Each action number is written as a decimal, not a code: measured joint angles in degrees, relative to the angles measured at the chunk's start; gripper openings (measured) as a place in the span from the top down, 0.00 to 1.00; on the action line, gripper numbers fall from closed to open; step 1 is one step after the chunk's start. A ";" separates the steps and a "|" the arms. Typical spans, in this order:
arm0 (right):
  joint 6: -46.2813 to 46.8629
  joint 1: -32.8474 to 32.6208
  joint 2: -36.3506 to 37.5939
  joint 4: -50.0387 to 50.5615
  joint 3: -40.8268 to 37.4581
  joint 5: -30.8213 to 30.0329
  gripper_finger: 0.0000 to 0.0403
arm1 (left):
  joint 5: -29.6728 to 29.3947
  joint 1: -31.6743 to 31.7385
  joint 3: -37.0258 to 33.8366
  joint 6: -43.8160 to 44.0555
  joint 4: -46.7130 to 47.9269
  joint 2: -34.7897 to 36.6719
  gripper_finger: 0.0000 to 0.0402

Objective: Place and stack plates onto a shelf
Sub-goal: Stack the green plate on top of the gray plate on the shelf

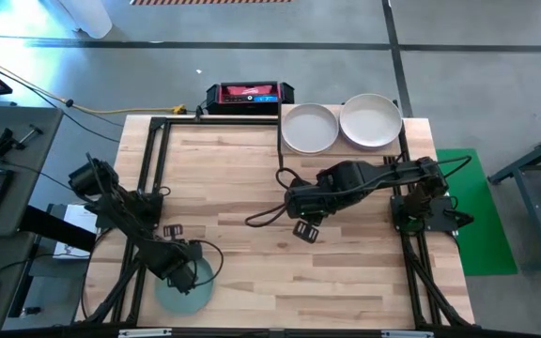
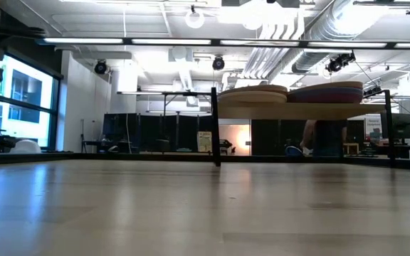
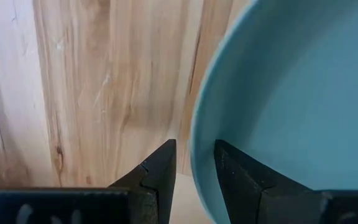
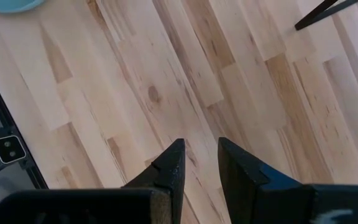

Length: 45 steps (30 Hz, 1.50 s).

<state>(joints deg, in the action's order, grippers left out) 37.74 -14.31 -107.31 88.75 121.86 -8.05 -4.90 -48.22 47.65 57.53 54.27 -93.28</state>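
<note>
The teal-green plate [image 3: 291,93] (matte, shallow) has its rim between the spread left end effector [image 3: 194,163] fingers.

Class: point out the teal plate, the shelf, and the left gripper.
teal plate [image 3: 291,99]: left wrist view, its inner face.
shelf [image 2: 305,111]: low view, plank's front edge.
left gripper [image 3: 194,165]: left wrist view, between fingertips straddling the rim.

teal plate [image 3: 291,93] — cut off by frame edge | shelf [image 2: 305,110] stack colours — unclear

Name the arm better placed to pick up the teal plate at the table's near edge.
Left. Its fingers straddle the round teal-green plate's rim, one each side. The right gripper hangs mid-table, holding nothing.
</note>
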 joint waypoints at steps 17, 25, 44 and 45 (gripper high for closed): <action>-0.05 0.00 0.00 -0.03 0.00 0.02 0.81 | 0.82 0.97 0.12 -0.65 -0.25 -0.74 0.97; -0.49 0.02 0.00 -0.01 0.00 -0.46 0.81 | 1.07 1.00 0.07 -0.65 -0.96 1.54 0.99; -0.63 0.02 0.00 0.00 0.00 -1.25 0.81 | 0.74 1.00 0.07 0.80 -0.38 12.16 1.00; -0.62 0.02 0.00 0.00 0.00 -1.25 0.81 | 0.71 1.00 0.07 1.29 -0.36 12.91 1.00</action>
<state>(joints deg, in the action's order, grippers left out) 37.11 -14.28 -107.31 88.75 121.86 -9.30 -4.18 -47.22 47.72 58.83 53.91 -80.37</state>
